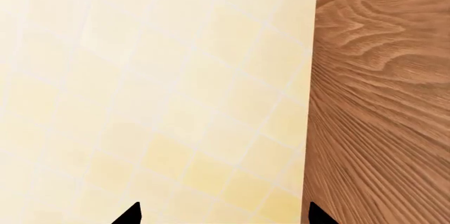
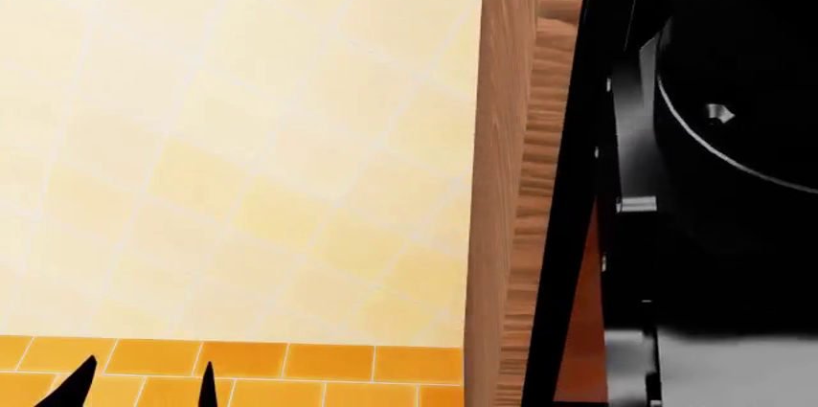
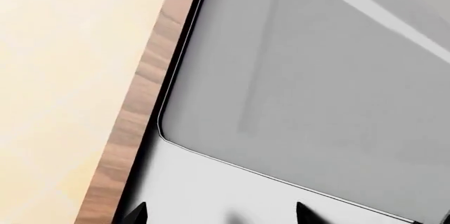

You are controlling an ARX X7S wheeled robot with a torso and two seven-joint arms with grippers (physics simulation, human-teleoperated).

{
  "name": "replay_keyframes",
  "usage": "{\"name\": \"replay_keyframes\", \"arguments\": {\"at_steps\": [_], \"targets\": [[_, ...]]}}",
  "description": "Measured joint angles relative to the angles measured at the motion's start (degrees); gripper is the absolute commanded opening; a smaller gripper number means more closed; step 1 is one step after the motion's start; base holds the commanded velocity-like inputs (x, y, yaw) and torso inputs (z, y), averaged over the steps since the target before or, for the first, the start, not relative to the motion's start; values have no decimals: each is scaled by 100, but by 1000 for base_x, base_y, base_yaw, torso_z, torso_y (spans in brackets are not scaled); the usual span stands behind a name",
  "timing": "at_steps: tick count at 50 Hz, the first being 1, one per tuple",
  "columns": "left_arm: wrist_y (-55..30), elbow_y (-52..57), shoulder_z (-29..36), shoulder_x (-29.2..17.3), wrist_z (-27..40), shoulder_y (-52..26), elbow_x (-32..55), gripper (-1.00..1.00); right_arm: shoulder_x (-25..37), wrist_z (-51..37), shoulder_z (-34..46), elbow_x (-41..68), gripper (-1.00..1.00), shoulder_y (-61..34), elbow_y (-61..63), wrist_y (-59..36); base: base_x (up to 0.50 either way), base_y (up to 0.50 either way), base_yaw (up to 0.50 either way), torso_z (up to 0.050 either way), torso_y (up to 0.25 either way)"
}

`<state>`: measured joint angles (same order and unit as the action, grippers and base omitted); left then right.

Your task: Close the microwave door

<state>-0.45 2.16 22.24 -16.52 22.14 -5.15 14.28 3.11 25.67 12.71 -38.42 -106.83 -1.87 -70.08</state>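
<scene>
In the head view my right arm fills much of the right side, black, its rounded casing showing. The microwave door (image 2: 578, 263) stands open, a narrow black strip seen almost edge-on beside the wood panel, with a reddish-brown reflection low on it. My left gripper (image 2: 141, 390) is open at the bottom left, far from the door; in its wrist view the left gripper (image 1: 223, 214) faces the tiled wall. My right gripper (image 3: 219, 214) is open, close over a grey glossy surface (image 3: 302, 76) edged in black; door face or cavity, I cannot tell.
A cream tiled wall (image 2: 230, 139) covers the left of the head view, with a band of orange tiles (image 2: 320, 369) below. A vertical wood-grain cabinet panel (image 2: 511, 187) separates wall and microwave; the same panel (image 1: 380, 103) stands right beside my left fingertips.
</scene>
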Motion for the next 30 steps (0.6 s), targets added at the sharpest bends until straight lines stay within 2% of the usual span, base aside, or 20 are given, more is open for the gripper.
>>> {"name": "replay_keyframes", "arguments": {"at_steps": [30], "targets": [[38, 86, 20, -51, 78, 64, 35, 100, -34, -251, -462, 718, 100, -621, -1301, -125, 0, 0, 0, 0, 0]]}}
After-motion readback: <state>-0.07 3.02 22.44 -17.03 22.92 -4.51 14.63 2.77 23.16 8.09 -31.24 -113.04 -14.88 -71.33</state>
